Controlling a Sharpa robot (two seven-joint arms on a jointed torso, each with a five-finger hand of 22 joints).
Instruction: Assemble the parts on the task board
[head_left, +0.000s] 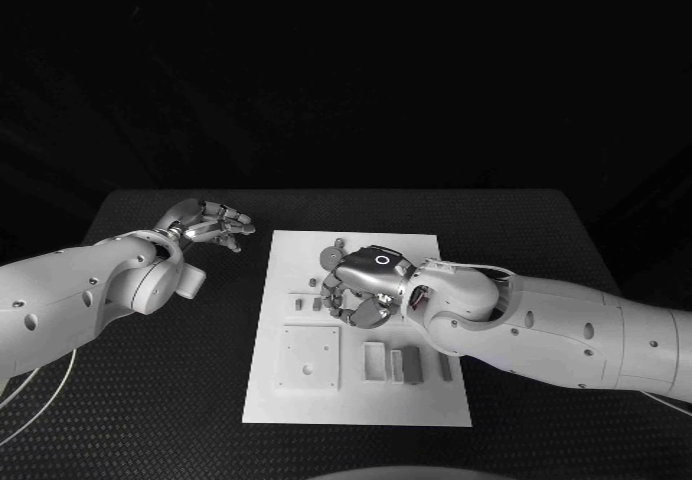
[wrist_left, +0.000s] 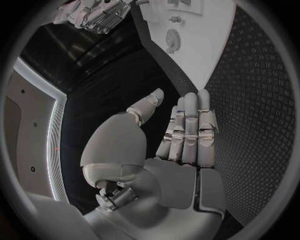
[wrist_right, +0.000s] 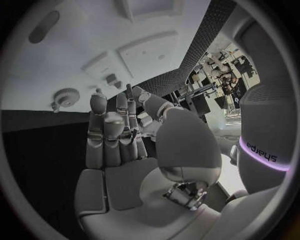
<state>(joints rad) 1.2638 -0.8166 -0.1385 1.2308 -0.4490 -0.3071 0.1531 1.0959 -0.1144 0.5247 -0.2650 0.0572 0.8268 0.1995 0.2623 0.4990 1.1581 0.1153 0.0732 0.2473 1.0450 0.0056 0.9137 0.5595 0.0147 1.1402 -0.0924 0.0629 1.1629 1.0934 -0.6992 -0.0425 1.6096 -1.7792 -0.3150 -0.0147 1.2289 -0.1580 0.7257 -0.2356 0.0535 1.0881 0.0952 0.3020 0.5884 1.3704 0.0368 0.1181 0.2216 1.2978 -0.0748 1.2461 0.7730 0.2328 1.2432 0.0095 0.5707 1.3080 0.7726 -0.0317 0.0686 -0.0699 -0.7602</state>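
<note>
The white task board (head_left: 361, 395) is lying in the middle of the black table (head_left: 144, 400). Small parts are sitting on it: a square plate (head_left: 310, 356) near the front, a few long bars (head_left: 394, 363) standing side by side next to it, and a round toothed piece (wrist_left: 172, 39) farther back. The right hand (head_left: 361, 283) is hanging over the middle of the board, with its fingers (wrist_right: 103, 130) pointing down toward the small parts. The fingers are lying close together and curled, and the hand is most likely holding something. The left hand (head_left: 209, 225) is staying off the board, over the black table beside the board's far corner. Its fingers (wrist_left: 190, 125) are straight and side by side, the thumb is sticking out apart from them, and it is holding nothing.
</note>
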